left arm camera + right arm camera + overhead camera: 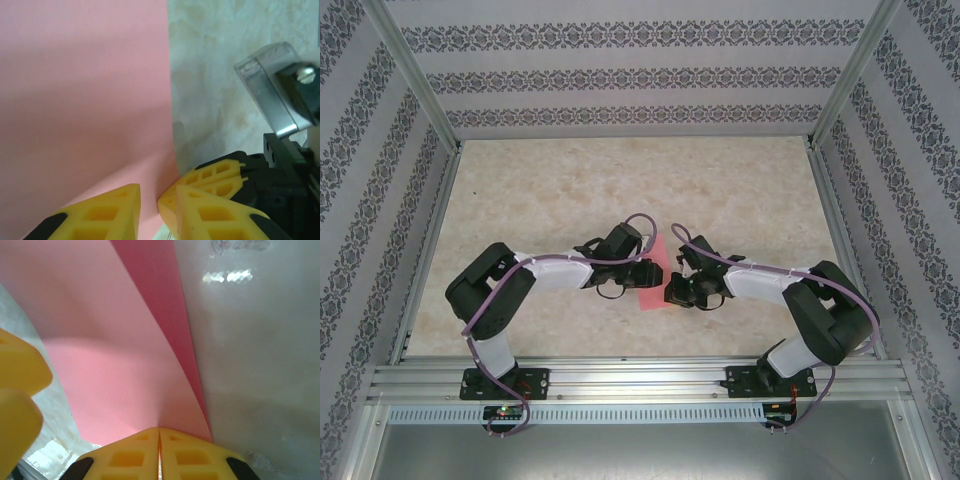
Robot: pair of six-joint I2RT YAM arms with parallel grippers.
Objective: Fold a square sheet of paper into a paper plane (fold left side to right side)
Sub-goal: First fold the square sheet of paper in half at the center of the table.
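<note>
The square sheet of paper [653, 277] is salmon pink and lies mid-table between both arms. In the right wrist view the sheet [115, 370] is doubled over, with a darker lower layer [165, 300] showing beside it. My right gripper [159, 434] is shut on the paper's near edge, its pads pressed together. My left gripper [156, 200] hovers over the sheet [85, 95] with a narrow gap between its yellow fingers, and it is close to the right gripper's fingers [220, 172]. From above, the left gripper [642, 272] and right gripper [672, 292] are close together at the paper. The paper plane is not finished yet.
The marble-patterned table [620, 190] is boxed in by patterned walls [620, 80] and aluminium posts. A metal rail [640, 380] carries both arm bases at the front. A shiny bracket on the right arm [272, 85] stands close to my left gripper.
</note>
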